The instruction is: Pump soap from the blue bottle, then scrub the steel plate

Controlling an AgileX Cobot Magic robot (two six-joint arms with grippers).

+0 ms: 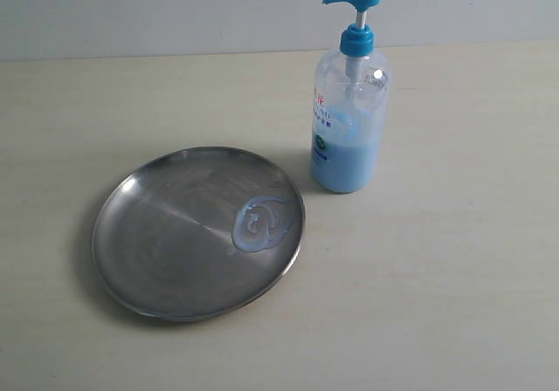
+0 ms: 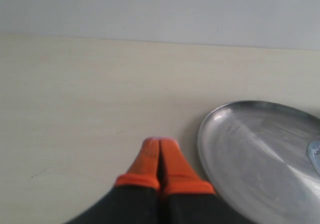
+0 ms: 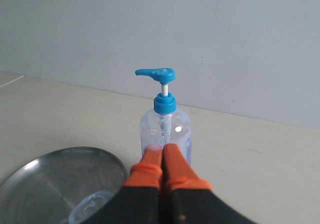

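The steel plate (image 1: 166,243) lies flat on the table at the left, with a swirled whitish-blue smear of soap (image 1: 260,223) near its right rim. The blue bottle (image 1: 348,129) stands upright just beyond the plate's right edge, pump head raised and spout pointing left. Neither gripper shows in the exterior view. My left gripper (image 2: 160,143) is shut with nothing in it, over bare table beside the steel plate (image 2: 260,154). My right gripper (image 3: 162,148) is also shut and empty, in front of the blue bottle (image 3: 172,126), with the steel plate (image 3: 55,179) and soap (image 3: 87,204) to one side.
A pale wooden table (image 1: 454,286) carries everything, and a light wall (image 1: 175,7) runs along its far edge.
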